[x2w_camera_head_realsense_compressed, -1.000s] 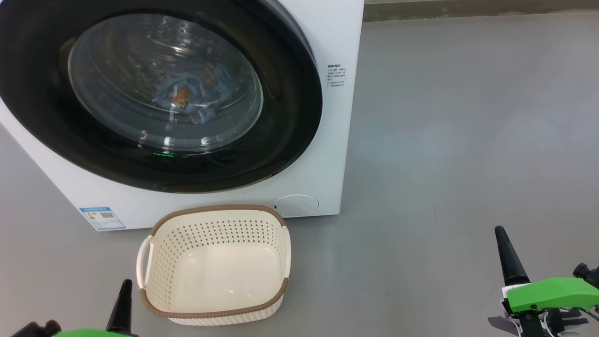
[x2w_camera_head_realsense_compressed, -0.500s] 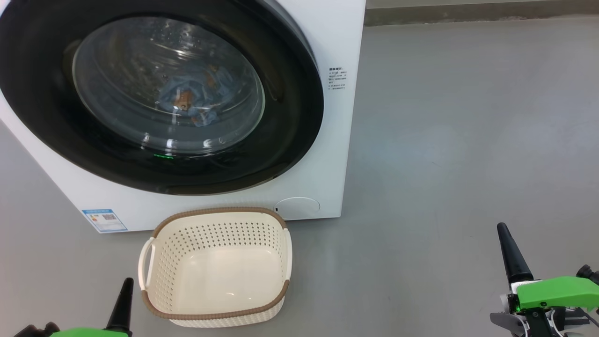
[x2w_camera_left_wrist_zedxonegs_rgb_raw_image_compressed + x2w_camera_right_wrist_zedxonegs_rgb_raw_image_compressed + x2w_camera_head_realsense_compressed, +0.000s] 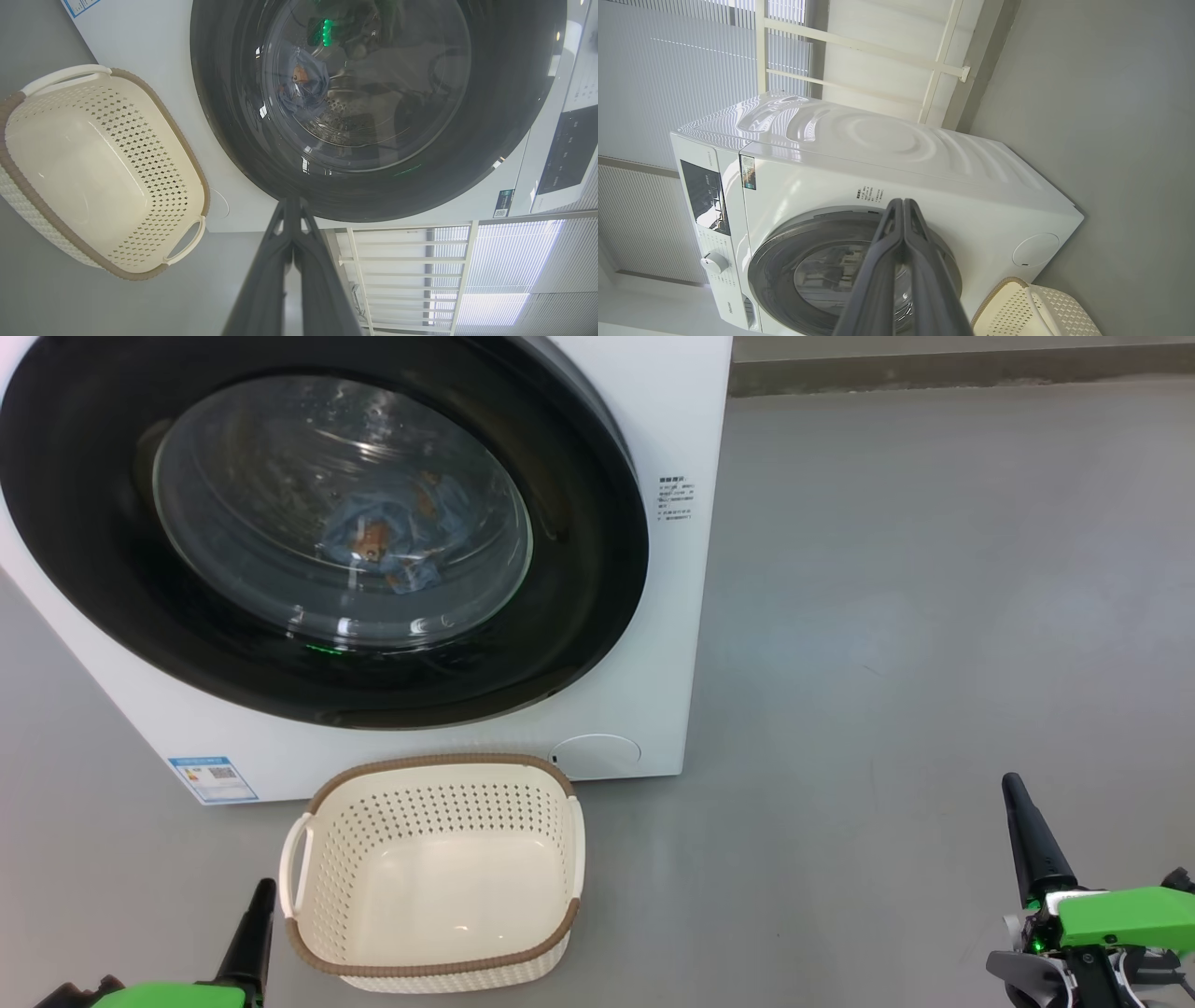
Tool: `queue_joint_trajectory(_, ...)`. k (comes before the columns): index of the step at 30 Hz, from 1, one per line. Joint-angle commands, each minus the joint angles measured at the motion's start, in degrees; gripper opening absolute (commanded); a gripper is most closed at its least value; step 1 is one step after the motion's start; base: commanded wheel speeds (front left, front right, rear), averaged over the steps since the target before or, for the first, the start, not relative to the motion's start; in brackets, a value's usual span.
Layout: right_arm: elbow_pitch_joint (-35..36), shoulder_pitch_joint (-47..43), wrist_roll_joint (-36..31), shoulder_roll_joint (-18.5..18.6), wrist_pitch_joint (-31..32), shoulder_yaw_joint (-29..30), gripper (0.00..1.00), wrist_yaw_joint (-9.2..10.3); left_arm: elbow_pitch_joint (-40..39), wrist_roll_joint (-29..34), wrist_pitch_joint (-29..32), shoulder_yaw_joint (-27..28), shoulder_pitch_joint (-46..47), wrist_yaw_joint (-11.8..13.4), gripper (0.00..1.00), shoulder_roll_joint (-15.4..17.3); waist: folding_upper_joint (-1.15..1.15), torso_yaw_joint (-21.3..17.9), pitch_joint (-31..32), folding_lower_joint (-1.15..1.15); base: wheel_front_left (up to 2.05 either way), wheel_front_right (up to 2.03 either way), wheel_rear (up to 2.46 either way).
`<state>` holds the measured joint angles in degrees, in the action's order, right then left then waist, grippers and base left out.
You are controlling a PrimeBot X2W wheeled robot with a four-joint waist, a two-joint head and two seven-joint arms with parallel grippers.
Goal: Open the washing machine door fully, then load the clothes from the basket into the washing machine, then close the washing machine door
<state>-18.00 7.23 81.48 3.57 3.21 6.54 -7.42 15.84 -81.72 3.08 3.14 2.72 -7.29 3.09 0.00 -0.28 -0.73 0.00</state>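
Observation:
The white washing machine [image 3: 681,420] fills the upper left of the head view, and its glossy black round door [image 3: 579,607] sits flush against the front. Behind the glass lie the light blue clothes [image 3: 392,537] with orange-brown prints, also seen as clothes [image 3: 303,86] in the drum. The cream basket [image 3: 434,873] stands on the floor before the machine with nothing in it. My left gripper [image 3: 264,889] is shut at the lower left, beside the basket. My right gripper [image 3: 1010,782] is shut at the lower right, well away from the machine.
Grey floor [image 3: 915,616] stretches to the right of the machine up to a dark skirting. A blue label [image 3: 213,777] and a round cap [image 3: 595,755] mark the machine's lower front. The control panel [image 3: 707,196] and a knob [image 3: 713,262] show on its upper part.
The head camera has shifted slightly, so the whole scene sits a little lower and further right. Both grippers stay shut and low; door, clothes and basket are unchanged.

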Motion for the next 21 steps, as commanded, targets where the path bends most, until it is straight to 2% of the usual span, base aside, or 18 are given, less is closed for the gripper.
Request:
queue_joint_trajectory(1,2.03,-0.29,1.60,-0.03,0.52,-0.93,0.00,-0.06,-1.62,-1.62,0.43,2.03,2.93,0.08,0.00,0.80,0.00,0.02,0.05,0.00,0.00,0.00,0.00)
queue_joint_trajectory(16,3.49,-0.51,10.26,-0.66,3.23,0.05,0.00,-0.07,-1.75,-10.28,3.11,3.14,3.83,0.09,0.00,0.03,0.00,0.27,0.71,0.00,0.00,0.00,0.00)
queue_joint_trajectory(21,3.55,-0.52,10.59,-0.68,3.34,0.09,0.00,-0.07,-1.75,-10.61,3.23,3.20,3.86,0.08,0.00,0.00,0.00,0.28,0.74,0.00,0.00,0.00,0.00)
